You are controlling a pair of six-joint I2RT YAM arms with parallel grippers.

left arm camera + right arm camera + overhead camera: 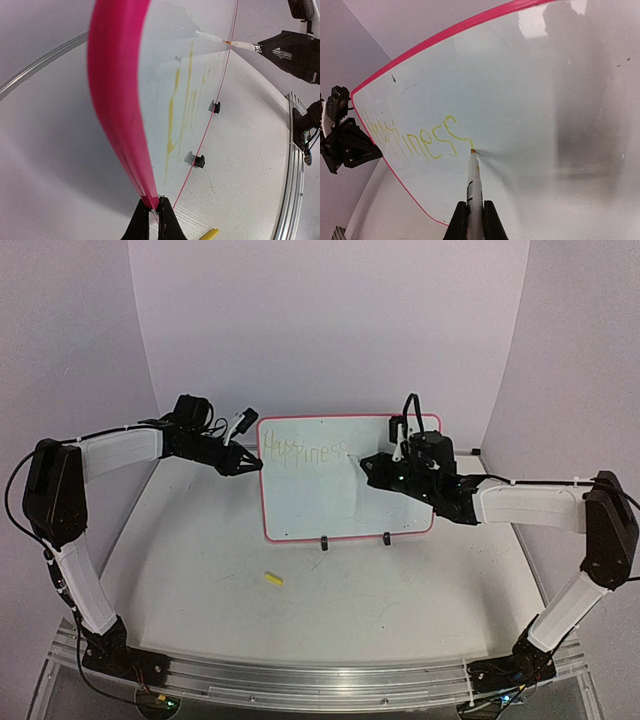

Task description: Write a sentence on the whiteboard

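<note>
I see left hand (pixel 155 212) clamped on whiteboard (pixel 345 505) left edge, likely steadying it upright on worktop (pixel 400 590). Right hand (pixel 472 220) pinches marker (pixel 473 175), tip touching whiteboard just right of "Happiness". Only this word of sentence (pixel 415 142) written, near whiteboard top-left.

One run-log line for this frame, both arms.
left gripper: shut on whiteboard left edge | right gripper: shut on marker | tip: on board after final s | sentence: only "Happiness" written
</note>
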